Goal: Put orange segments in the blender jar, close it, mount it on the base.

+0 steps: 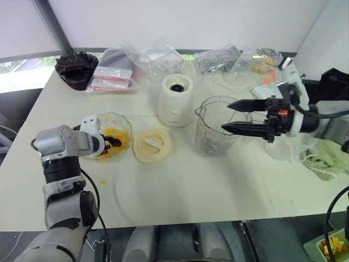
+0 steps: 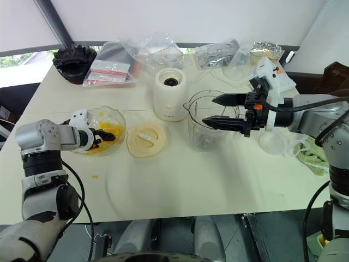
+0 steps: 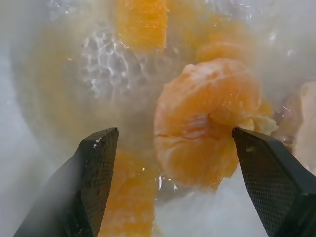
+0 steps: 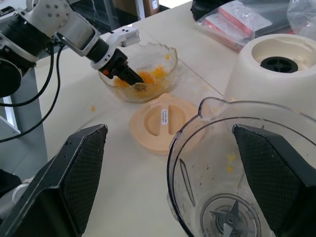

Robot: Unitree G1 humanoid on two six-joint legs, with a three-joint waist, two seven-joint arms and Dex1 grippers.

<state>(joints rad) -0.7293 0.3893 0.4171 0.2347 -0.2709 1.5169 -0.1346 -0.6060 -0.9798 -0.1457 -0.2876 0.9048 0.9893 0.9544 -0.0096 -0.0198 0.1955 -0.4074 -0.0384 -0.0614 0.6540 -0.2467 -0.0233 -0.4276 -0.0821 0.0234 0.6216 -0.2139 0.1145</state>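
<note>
left gripper [image 3: 170, 148] jaws spread wide in glass bowl [image 4: 165, 64], straddling orange segments [image 3: 207, 118], gripping nothing. i see right gripper [image 1: 232, 116] agape, empty, over blender jar [image 1: 214, 136] beside base [image 1: 176, 101]; lid [image 1: 152, 145] on surface.

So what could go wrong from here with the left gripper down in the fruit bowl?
The open left gripper straddles a wet orange segment; closing could squash it or let it slip out. The glass bowl might slide if pushed. The right gripper, open over the blender jar, could block the drop.
</note>
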